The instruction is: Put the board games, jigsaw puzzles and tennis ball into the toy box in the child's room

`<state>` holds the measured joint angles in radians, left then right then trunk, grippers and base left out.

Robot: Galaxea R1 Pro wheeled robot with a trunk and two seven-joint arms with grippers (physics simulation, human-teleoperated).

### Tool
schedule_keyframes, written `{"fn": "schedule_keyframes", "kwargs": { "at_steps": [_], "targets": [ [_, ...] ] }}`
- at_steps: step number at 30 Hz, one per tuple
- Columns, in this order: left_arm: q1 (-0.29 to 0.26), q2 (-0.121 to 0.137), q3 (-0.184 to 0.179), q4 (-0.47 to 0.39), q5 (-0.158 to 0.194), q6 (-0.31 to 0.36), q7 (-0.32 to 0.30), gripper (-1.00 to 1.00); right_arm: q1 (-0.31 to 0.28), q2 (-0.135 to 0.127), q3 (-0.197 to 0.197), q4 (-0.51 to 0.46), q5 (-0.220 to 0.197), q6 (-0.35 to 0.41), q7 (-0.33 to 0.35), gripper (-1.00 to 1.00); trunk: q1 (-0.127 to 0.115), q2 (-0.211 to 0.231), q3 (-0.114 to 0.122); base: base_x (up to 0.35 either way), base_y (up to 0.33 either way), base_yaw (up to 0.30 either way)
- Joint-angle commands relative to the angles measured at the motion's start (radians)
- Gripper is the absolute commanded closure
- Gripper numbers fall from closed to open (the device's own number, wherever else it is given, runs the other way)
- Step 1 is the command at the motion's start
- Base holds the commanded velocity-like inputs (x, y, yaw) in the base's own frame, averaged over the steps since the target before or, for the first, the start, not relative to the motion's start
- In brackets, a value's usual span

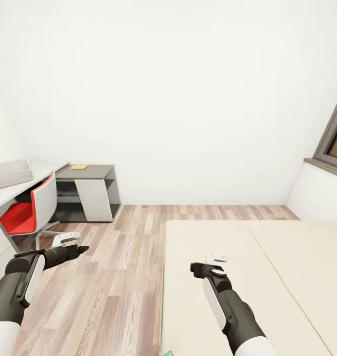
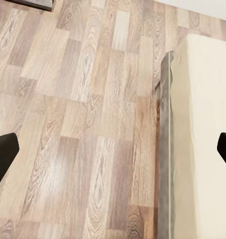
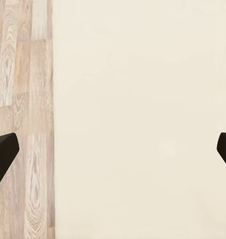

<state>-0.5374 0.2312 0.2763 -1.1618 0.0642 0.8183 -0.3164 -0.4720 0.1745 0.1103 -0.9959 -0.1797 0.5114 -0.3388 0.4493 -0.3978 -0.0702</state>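
White walls (image 1: 188, 99), wood-plank floor (image 1: 114, 277)

Beige bed (image 1: 267, 277) at right, grey toy box (image 1: 10, 174) on white table (image 1: 39, 173)

arms (image 1: 24, 282) — black shells, white side panels | wrists — white brackets | fingertips (image 2: 3, 149) black

Wood-plank floor (image 1: 114, 277), matt cloth bed (image 1: 267, 277)
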Motion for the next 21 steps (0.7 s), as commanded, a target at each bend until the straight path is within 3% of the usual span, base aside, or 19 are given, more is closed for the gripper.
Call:
{"fn": "schedule_keyframes", "kwargs": {
  "at_steps": [1, 21],
  "targets": [
    [-0.001, 0.0, 0.001, -0.001, 0.006, 0.007, 0.0, -1.0, -0.001, 0.0, 0.002, -0.001, -0.011, 0.002, -0.009, -1.0, 0.001, -0.002, -0.001, 0.0, 0.0, 0.0],
    [-0.001, -0.001, 0.001, -0.001, 0.006, 0.007, 0.0, -1.0, -0.001, 0.0, 0.002, -0.001, -0.011, 0.002, -0.009, -1.0, 0.001, -0.002, 0.032, 0.0, 0.0, 0.0]
  ]
}}
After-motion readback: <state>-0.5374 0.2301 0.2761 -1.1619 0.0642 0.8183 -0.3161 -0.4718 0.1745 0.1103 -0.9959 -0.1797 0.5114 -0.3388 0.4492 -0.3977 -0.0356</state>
